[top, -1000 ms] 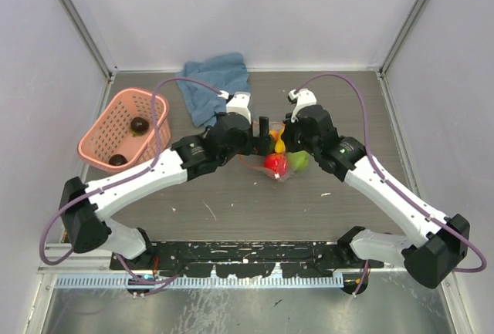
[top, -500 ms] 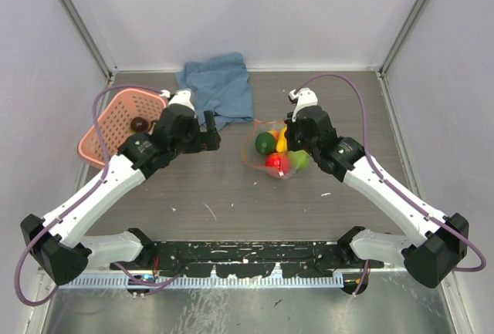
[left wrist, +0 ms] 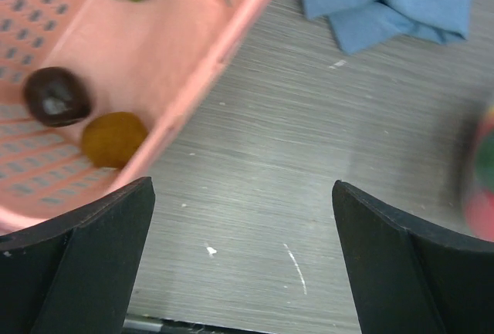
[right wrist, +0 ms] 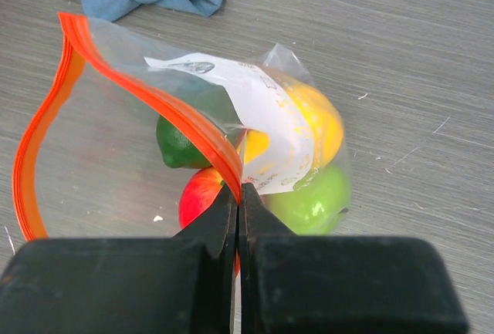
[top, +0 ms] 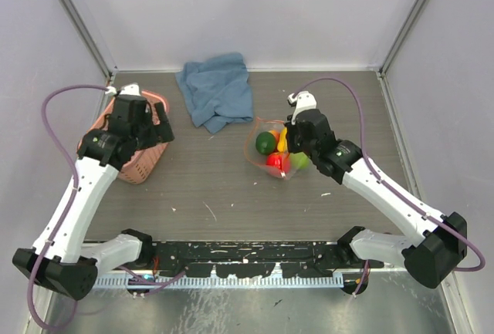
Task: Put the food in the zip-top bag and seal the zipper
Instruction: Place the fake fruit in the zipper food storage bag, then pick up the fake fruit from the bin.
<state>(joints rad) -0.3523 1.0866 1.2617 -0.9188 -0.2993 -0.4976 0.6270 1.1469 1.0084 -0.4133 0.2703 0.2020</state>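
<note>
Several fruits [right wrist: 309, 195] inside zip-top bag [right wrist: 108, 156]; my right gripper [right wrist: 238, 210] pinches unsealed zipper [right wrist: 154, 99]. Left of bag, my left gripper [left wrist: 243, 272] hangs spread over basket [left wrist: 231, 33]; I count three more there.

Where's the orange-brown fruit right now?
In the left wrist view the orange-brown fruit lies inside the pink basket on the left side of the table, beside a dark brown fruit.
</note>
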